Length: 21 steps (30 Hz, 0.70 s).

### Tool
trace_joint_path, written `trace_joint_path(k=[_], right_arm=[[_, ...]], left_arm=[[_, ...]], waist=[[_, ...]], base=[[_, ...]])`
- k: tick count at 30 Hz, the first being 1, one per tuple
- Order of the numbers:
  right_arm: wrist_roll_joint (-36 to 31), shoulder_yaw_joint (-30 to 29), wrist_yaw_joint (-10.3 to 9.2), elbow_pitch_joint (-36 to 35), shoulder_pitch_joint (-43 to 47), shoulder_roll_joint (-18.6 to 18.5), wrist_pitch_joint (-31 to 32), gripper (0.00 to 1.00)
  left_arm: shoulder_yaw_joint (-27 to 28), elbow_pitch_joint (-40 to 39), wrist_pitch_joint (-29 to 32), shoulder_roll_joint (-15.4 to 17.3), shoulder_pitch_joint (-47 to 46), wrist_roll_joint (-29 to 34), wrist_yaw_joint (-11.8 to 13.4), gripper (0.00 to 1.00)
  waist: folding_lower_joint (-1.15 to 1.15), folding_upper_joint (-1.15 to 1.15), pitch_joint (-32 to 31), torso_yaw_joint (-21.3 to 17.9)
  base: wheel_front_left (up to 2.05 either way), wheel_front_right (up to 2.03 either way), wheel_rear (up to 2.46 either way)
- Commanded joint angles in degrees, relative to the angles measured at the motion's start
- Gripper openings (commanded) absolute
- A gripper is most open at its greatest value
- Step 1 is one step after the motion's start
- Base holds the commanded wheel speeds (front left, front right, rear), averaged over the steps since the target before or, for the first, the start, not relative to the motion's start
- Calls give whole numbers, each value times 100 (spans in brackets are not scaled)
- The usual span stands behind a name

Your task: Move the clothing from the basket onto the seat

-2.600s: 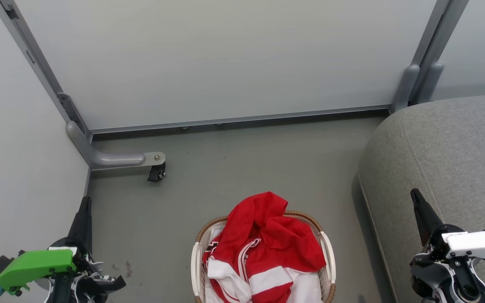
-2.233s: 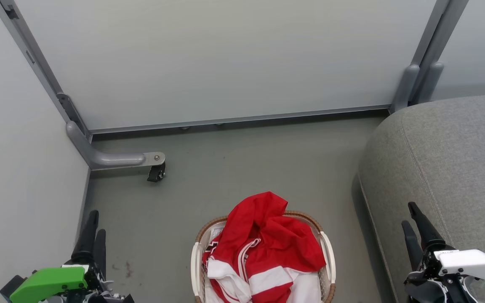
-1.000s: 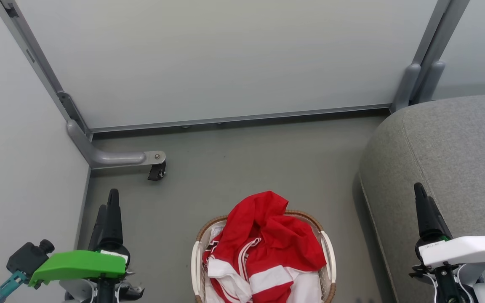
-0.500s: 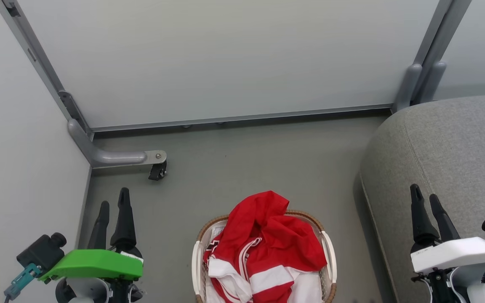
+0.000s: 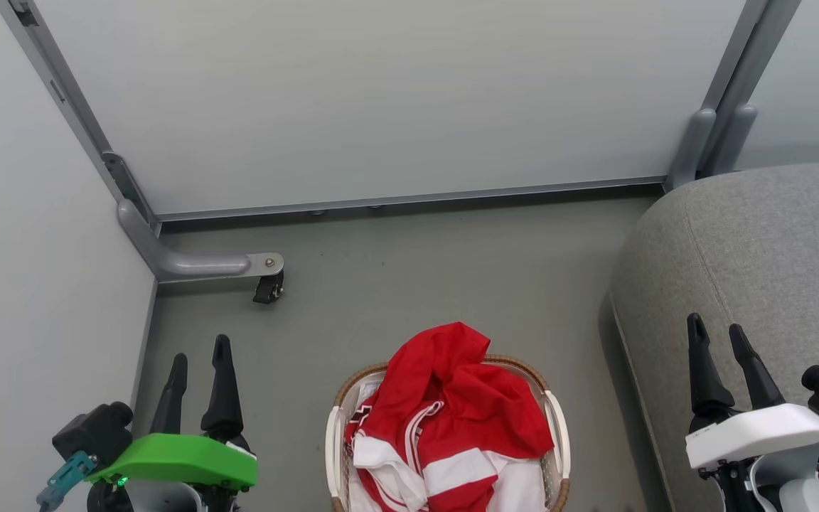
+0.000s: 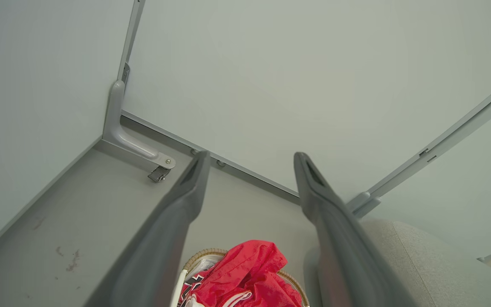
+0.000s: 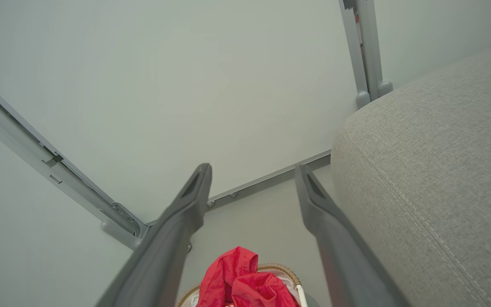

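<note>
The seat [image 5: 758, 256] stands at our right; the basket [image 5: 516, 364] sits on the floor between our arms, the clothing [image 5: 452, 398] heaped inside. We judge no clothing moved yet: left gripper [image 5: 200, 348] and right gripper [image 5: 714, 323] gape empty. Next, one must reach down and pinch the heap.

1. No word, number or brand can be read anywhere in the scene.
2. The clothing [image 5: 463, 398] carries a black-and-white printed mark [image 5: 362, 415] on its left side, just inside the rim of the basket [image 5: 556, 427]. It is partly folded under, and its characters cannot be made out.
3. A small white sticker [image 5: 239, 446] sits at the base of the left tool [image 5: 200, 348]. It is too small to read.
</note>
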Motion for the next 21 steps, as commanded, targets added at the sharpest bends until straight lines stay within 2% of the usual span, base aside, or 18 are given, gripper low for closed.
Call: trace_joint_path(k=[1,21], right_arm=[[-171,1,1,-35,15,-40,-66,100],[-1269,1,2,-37,98,-52,-334,100]], left_arm=[[-22,1,-55,42,1,169,26,100],[-218,351,-321,51,-1,1081,51,100]], waist=[[0,0,0,3],[0,0,14,38]], base=[[0,0,0],[0,0,0]])
